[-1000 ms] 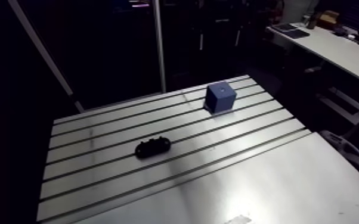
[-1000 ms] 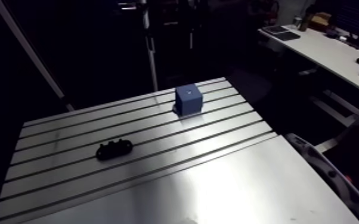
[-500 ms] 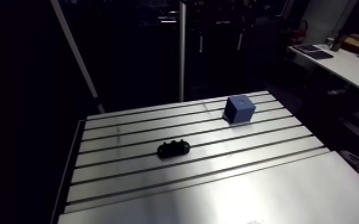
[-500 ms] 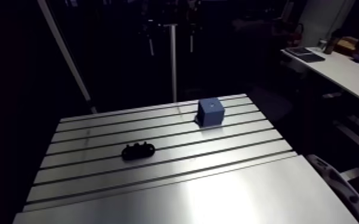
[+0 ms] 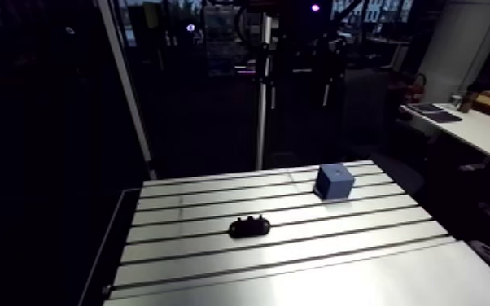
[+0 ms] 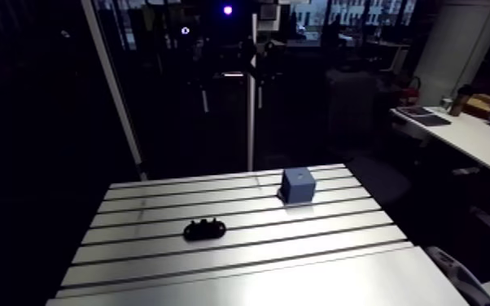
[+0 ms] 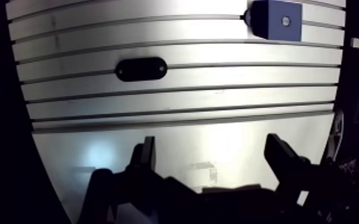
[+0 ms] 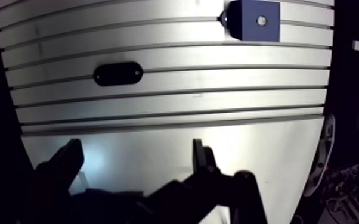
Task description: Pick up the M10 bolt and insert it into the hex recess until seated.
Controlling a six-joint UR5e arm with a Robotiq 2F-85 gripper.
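Two fingers of the gripper (image 7: 212,143) stood wide apart, holding nothing. Ahead of it on the slotted table (image 7: 176,119) lay a black oblong piece (image 7: 141,69). Farther ahead and off to one side sat a blue cube (image 7: 276,19) with a pale spot on top. Where the M10 bolt lay could not be told.

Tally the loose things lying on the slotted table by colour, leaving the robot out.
Blue: 1, the cube
Black: 1, the oblong part
Total: 2
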